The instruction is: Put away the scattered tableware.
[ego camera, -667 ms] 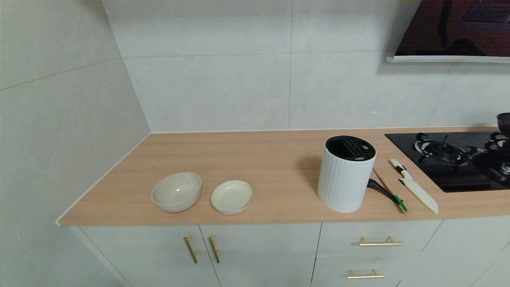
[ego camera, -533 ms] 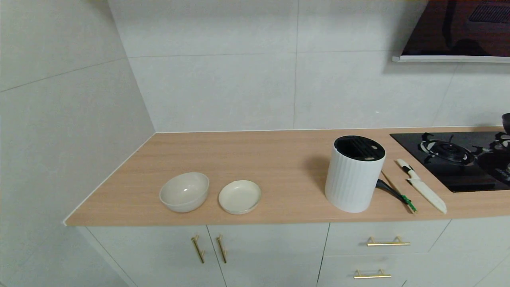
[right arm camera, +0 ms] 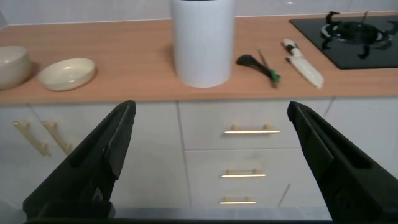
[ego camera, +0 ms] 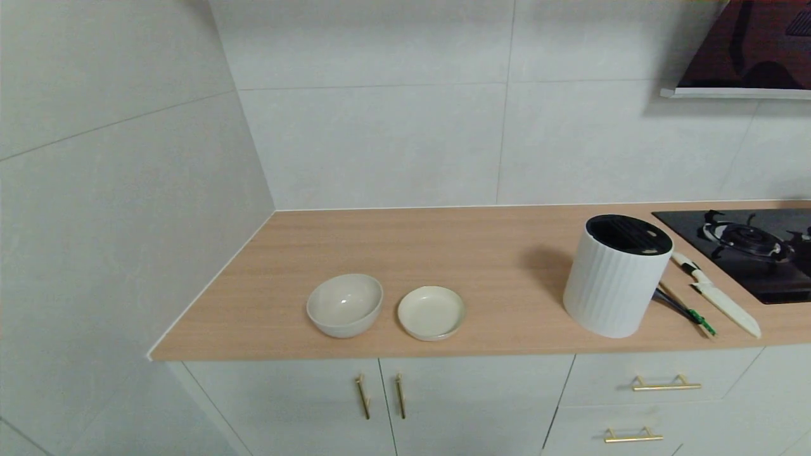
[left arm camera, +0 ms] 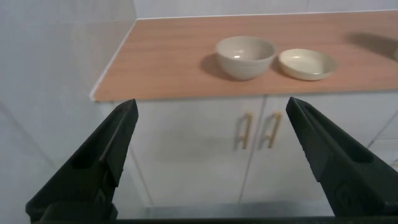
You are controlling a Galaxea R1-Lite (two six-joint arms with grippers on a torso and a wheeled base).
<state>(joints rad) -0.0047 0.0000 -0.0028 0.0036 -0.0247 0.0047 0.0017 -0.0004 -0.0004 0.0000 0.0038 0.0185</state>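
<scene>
A cream bowl (ego camera: 345, 304) and a shallow cream dish (ego camera: 431, 311) sit side by side near the wooden counter's front edge. To their right stands a white ribbed utensil holder (ego camera: 616, 275) with a black slotted top. Beside it lie a black-handled utensil (ego camera: 665, 299), green-tipped chopsticks (ego camera: 690, 309) and a white knife (ego camera: 719, 294). My left gripper (left arm camera: 211, 168) hangs open in front of the cabinet doors, short of the bowl (left arm camera: 244, 57) and dish (left arm camera: 307, 63). My right gripper (right arm camera: 211, 168) is open before the drawers, facing the holder (right arm camera: 203, 40), chopsticks (right arm camera: 267, 67) and knife (right arm camera: 303, 62).
A black gas hob (ego camera: 754, 247) occupies the counter's right end. Tiled walls close the back and the left corner. White cabinet doors (ego camera: 380, 399) and drawers (ego camera: 665, 383) with gold handles run below the counter (ego camera: 412, 253). A range hood (ego camera: 747, 50) hangs upper right.
I have moved sideways to the left, so the whole picture has slid to the right. The bowl, dish, holder and knife keep their places on the counter.
</scene>
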